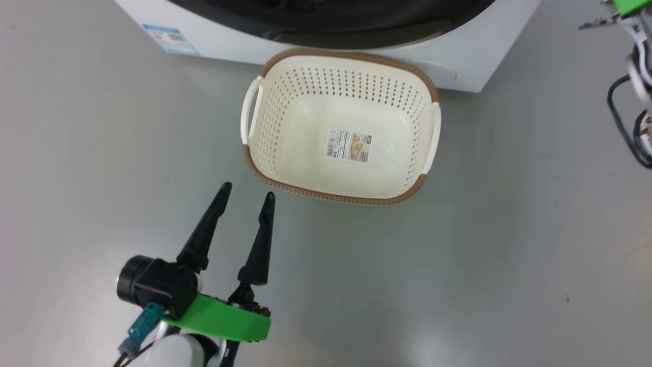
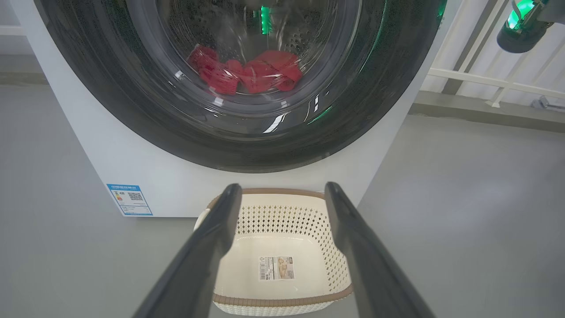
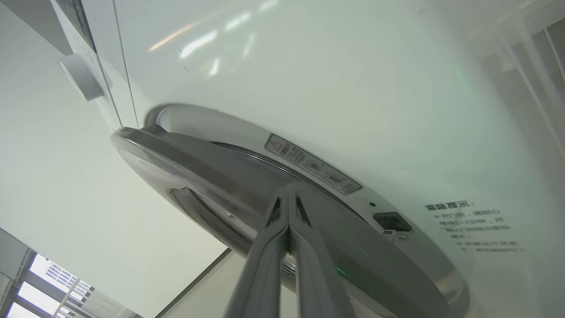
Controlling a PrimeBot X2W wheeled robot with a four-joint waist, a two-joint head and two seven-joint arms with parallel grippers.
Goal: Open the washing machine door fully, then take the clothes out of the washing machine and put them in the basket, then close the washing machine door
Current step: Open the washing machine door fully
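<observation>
The washing machine [image 2: 145, 176] is a white box, and its door [image 2: 132, 110] has a glossy black rim and a glass window. Red clothes [image 2: 251, 73] lie in the drum behind the glass. The cream basket [image 1: 346, 199] stands on the floor right before the machine, with a paper sticker on its bottom. My left gripper [image 1: 248, 191] hangs open and holds nothing, a little short of the basket's near left corner. In the right wrist view my right gripper [image 3: 288, 194] is shut, its tips at the edge of the door [image 3: 198, 163], which stands slightly off the machine's front [image 3: 353, 88].
Grey floor lies all around the basket. A blue label [image 1: 170, 39] sits low on the machine's front left. A white railing [image 2: 485, 79] runs to the right of the machine. My right arm's cables [image 1: 631, 102] hang at the far right.
</observation>
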